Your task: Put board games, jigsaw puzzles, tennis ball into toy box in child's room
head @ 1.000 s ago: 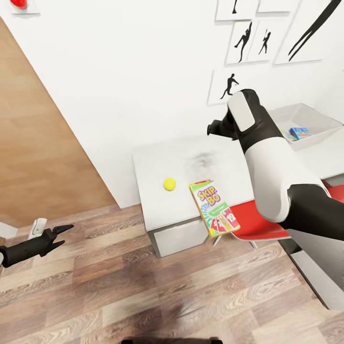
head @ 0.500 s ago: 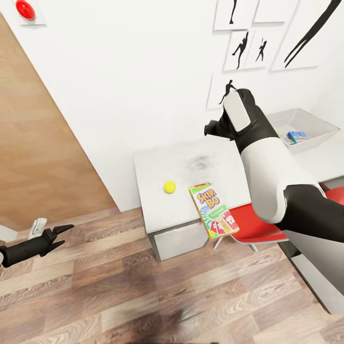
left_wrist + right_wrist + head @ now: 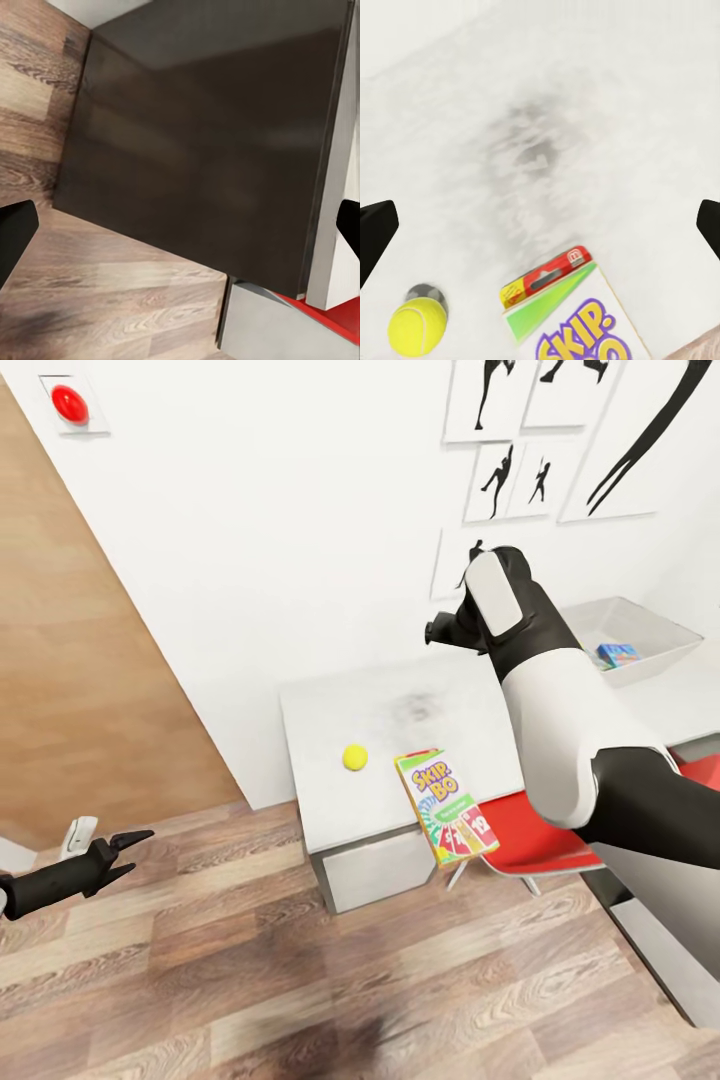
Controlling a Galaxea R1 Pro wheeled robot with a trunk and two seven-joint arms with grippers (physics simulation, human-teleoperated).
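Head view | toy box (image 3: 655,622) holds board game (image 3: 616,654) | both claws (image 3: 135,851) (image 3: 540,225) spread, empty

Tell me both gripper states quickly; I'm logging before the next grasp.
Left gripper: open, holding nothing.
Right gripper: open, empty, above the table.

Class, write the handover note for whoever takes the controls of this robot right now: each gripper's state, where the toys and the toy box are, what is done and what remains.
Left gripper: open, empty, low over the wood floor, away from the table.
Right gripper: open, empty, above the white table.
Tennis ball: on the table, beside the Skip-Bo box, which overhangs the table's front edge.
Toy box: far right on the table, with a blue game box inside.
Done: at least that one toy is boxed.
Left: ball and Skip-Bo box; account for the remaining toys.
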